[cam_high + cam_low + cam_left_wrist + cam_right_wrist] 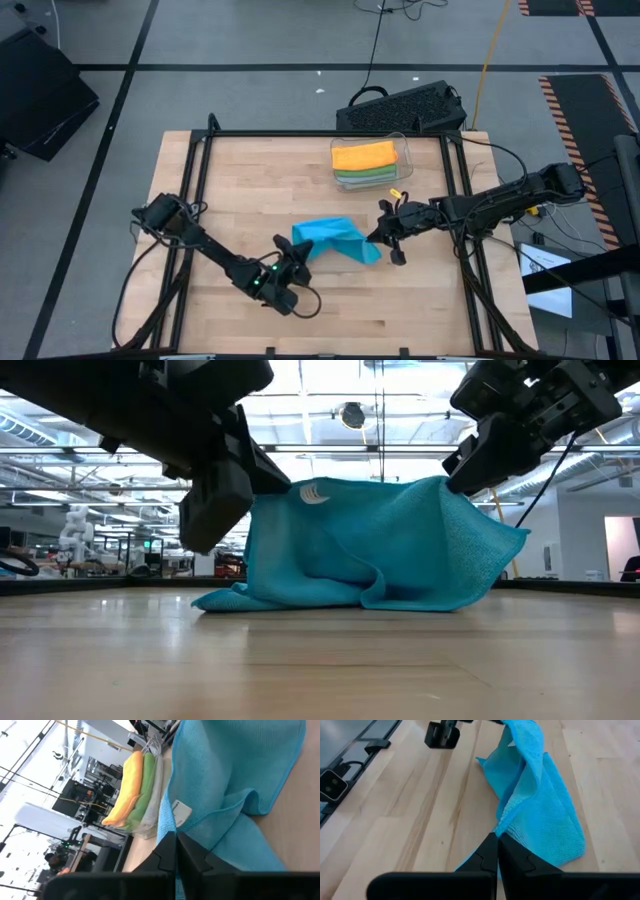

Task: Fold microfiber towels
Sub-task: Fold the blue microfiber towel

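A blue microfiber towel [335,240] sits at the middle of the table. It is raised between my two grippers, and its lower folds [330,595] rest on the wood. A small white tag [182,812] shows near its left end. My left gripper [300,248] is shut at the towel's left end. My right gripper [378,236] is shut at its right end. Folded orange [363,155], green and grey towels lie stacked in a clear bin [406,150] at the far side. My left gripper pinches the towel's upper edge [172,827] between its two fingers, right beside the white tag. It comes nearly level from the table's near left. That end is lifted, and the cloth below it hangs down to the table. My right gripper pinches the towel's upper right edge [503,824] between its two fingers. It slants down from the table's right side. That end [450,485] is lifted off the wood, and the cloth hangs below it in loose folds onto the table.
A black case [405,105] lies just beyond the far edge, behind the bin. A black frame rail [330,134] runs around the tabletop. Bare wood [380,310] lies between the towel and the near edge.
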